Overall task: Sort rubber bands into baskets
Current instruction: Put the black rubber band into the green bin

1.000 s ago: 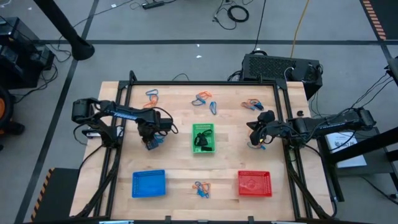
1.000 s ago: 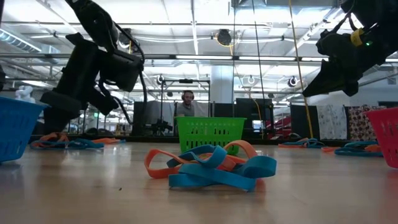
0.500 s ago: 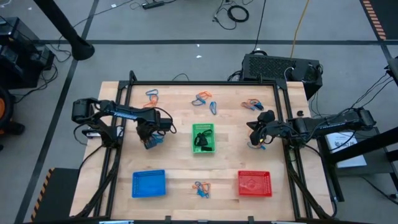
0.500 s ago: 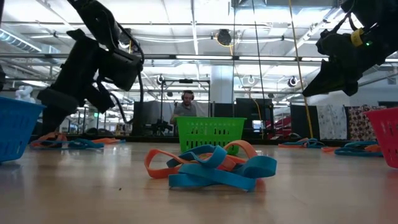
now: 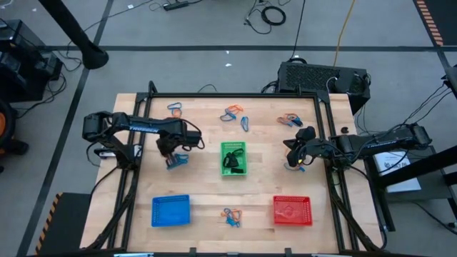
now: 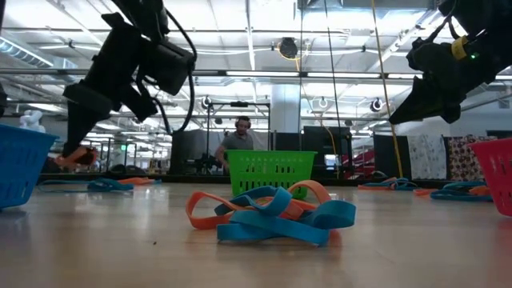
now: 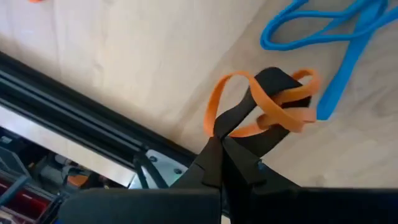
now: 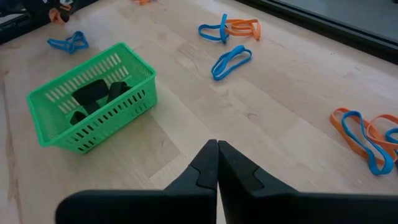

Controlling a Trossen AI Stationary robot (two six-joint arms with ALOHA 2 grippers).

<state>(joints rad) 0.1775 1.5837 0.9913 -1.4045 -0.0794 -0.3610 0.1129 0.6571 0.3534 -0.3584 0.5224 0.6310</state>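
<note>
My left gripper (image 5: 168,150) is shut on an orange rubber band (image 7: 264,106) and hangs above the table, left of the green basket (image 5: 233,158). In the low view the left gripper (image 6: 76,148) carries the orange band (image 6: 78,157) clear of the wood. A blue band (image 7: 323,31) lies flat on the table just beyond it. The blue basket (image 5: 171,210) and the red basket (image 5: 292,210) stand near the front edge. My right gripper (image 5: 292,154) is shut and empty above the table, right of the green basket; it also shows in the right wrist view (image 8: 217,146). My left gripper pinches the orange band at one side of its loop (image 7: 216,129) between the two fingers, at their free ends. The fingers slant down from above. The band is lifted clear of the table and hangs slack in twisted loops beyond the fingertips.
Piles of orange and blue bands lie at the far left (image 5: 175,109), far middle (image 5: 234,114), far right (image 5: 289,120) and near middle (image 5: 230,215). Black bands (image 8: 96,93) lie in the green basket. Black frame rails (image 5: 330,143) run along the table's sides. A person (image 6: 240,136) is behind the table.
My left gripper has gone up and a little toward the far edge, shut on the orange band. The orange band has been lifted clear of the table; the blue band that lay with it has stayed on the wood.
</note>
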